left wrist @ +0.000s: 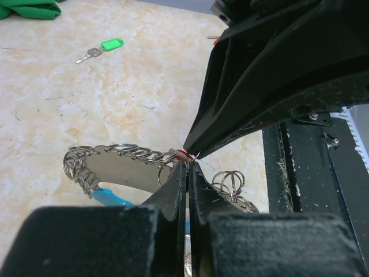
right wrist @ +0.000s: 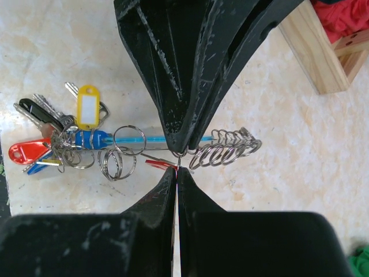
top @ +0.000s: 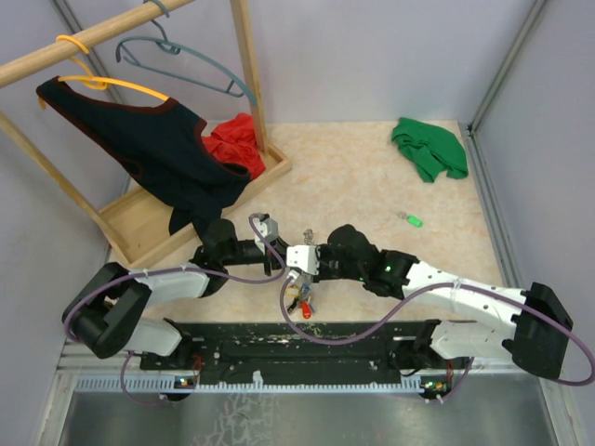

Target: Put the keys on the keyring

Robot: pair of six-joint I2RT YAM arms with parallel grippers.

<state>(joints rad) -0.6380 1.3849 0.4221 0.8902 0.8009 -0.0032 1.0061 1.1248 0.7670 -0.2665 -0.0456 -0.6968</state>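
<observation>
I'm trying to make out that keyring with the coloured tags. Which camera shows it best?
The right wrist view: the keyring lies stretched out, tags and all. The left wrist view shows only silver loops and a blue bit; the top view, a tiny cluster.

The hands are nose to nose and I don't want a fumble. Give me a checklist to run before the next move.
1. The left hand shut on the keyring: ok.
2. The right hand shut, tip against the left's: ok.
3. The red key firmly gripped at the meeting tips: cannot tell.
4. The red key threaded onto the keyring: cannot tell.
5. The green key on the keyring: not ok, it lies apart on the table.
6. The tag cluster clear of the tips: ok.
</observation>
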